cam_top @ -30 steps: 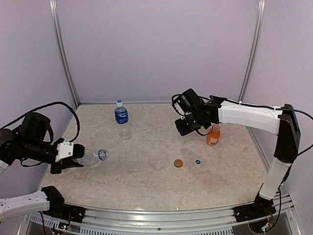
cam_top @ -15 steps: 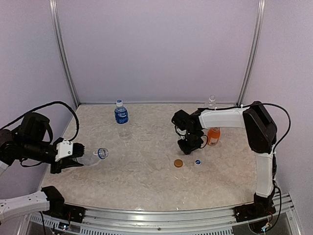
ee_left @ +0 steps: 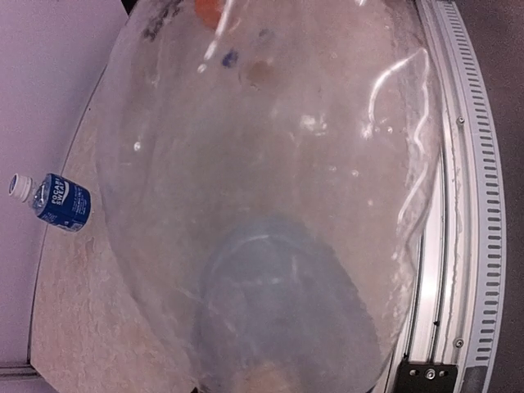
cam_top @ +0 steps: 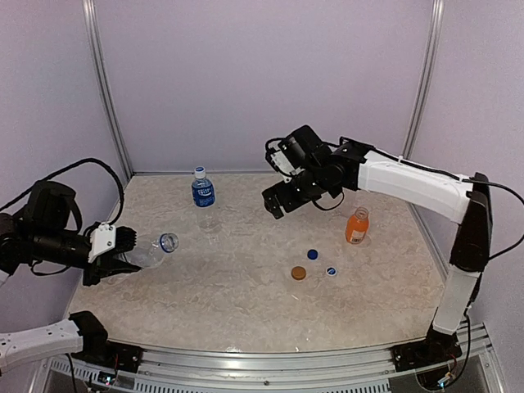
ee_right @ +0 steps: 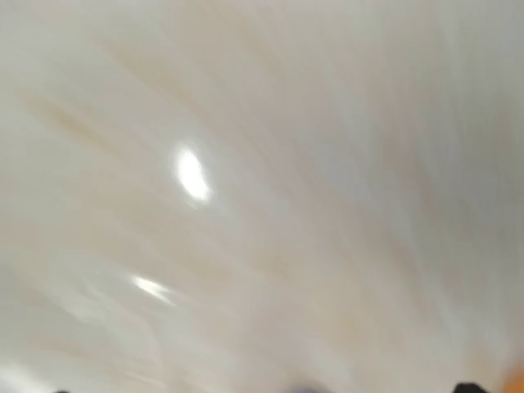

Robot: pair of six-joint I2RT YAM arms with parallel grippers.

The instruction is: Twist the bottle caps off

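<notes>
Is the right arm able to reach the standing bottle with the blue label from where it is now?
Probably yes. The right gripper hangs above the table, and nothing stands between it and the blue-label bottle. The left gripper, holding the clear bottle, is far off to the side.

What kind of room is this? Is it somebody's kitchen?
Probably a robot test booth in a lab, not a kitchen. Plain pale walls and metal posts box in one marble-look table, and the left arm and right arm are bolted by a metal rail at its near edge.
</notes>
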